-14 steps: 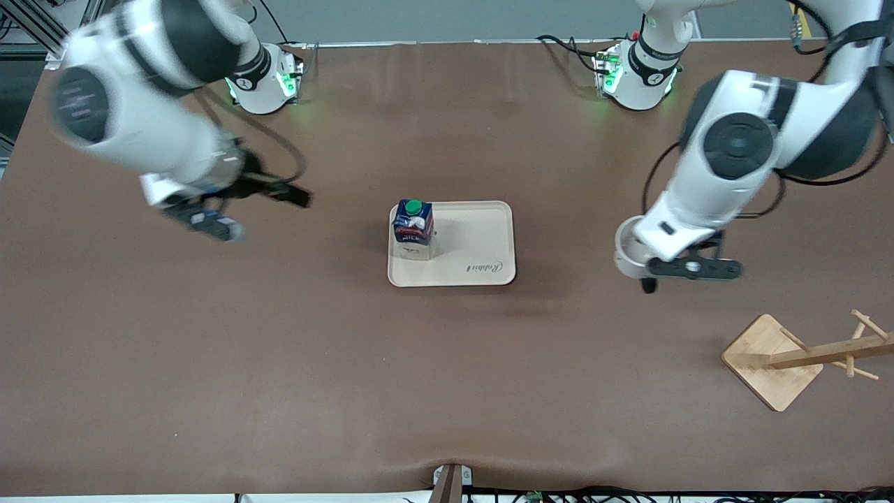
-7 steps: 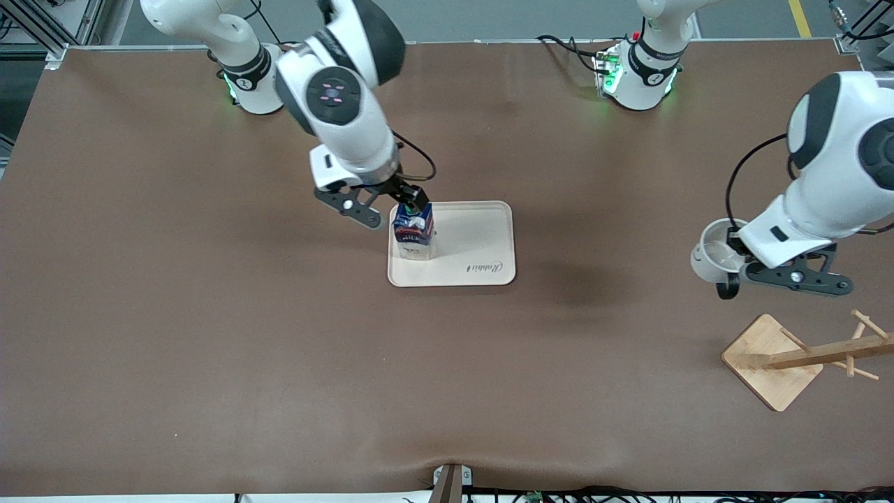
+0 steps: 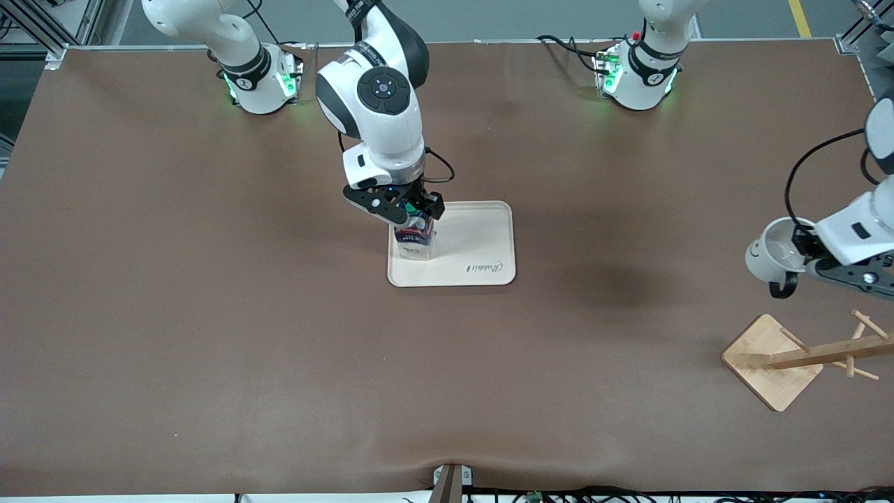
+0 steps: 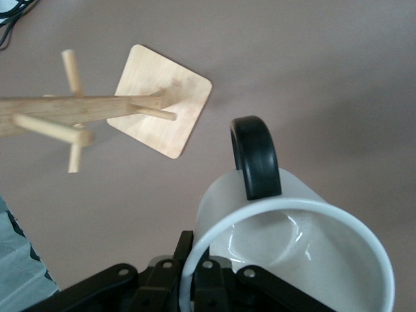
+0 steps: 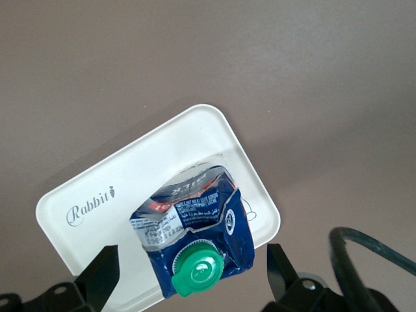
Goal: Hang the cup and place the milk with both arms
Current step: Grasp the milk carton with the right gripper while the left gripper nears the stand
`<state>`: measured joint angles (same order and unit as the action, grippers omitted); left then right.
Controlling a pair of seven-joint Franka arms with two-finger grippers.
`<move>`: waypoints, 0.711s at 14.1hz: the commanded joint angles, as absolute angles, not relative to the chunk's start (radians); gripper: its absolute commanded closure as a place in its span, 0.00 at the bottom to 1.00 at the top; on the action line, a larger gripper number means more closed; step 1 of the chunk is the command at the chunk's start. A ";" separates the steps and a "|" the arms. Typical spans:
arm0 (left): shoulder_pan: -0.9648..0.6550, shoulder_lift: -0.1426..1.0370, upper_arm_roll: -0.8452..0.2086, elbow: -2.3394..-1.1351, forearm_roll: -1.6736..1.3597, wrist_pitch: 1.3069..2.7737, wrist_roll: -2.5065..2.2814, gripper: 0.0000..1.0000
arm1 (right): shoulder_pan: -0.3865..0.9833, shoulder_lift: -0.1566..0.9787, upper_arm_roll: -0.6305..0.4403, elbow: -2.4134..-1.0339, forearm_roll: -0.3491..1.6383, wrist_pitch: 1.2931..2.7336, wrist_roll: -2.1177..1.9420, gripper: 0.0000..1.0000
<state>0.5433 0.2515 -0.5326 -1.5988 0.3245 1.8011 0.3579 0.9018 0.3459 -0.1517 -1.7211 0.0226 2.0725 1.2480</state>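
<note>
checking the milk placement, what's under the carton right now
The milk stands on the cream tray, at its end toward the right arm. The right end effector is open around the carton's top. The tray surface beneath the carton is covered.

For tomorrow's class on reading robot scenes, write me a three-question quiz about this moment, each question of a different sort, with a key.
1. True or false: the milk stands on the tray.
2. Which gripper holds the cup? A) left gripper B) right gripper C) neither
3. Fill in: the cup hangs in the air near the wooden ____.

Key:
1. True; the right gripper's jaws are open on either side of the milk's top.
2. A; it grips the cup by the rim, black handle pointing away from it.
3. rack; no cup hangs on its pegs yet.
</note>
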 commanded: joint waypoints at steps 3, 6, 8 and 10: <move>0.587 0.288 -0.540 -1.554 0.304 1.841 0.423 1.00 | 0.965 0.376 -0.166 -1.738 -0.100 2.086 1.345 0.00; 0.592 0.310 -0.538 -1.517 0.307 1.844 0.431 1.00 | 0.972 0.385 -0.166 -1.738 -0.147 2.085 1.384 0.37; 0.594 0.318 -0.538 -1.502 0.305 1.844 0.474 1.00 | 0.974 0.385 -0.172 -1.730 -0.153 2.082 1.420 0.99; 0.618 0.319 -0.538 -1.500 0.301 1.844 0.489 1.00 | 0.945 0.382 -0.173 -1.685 -0.150 2.068 1.475 1.00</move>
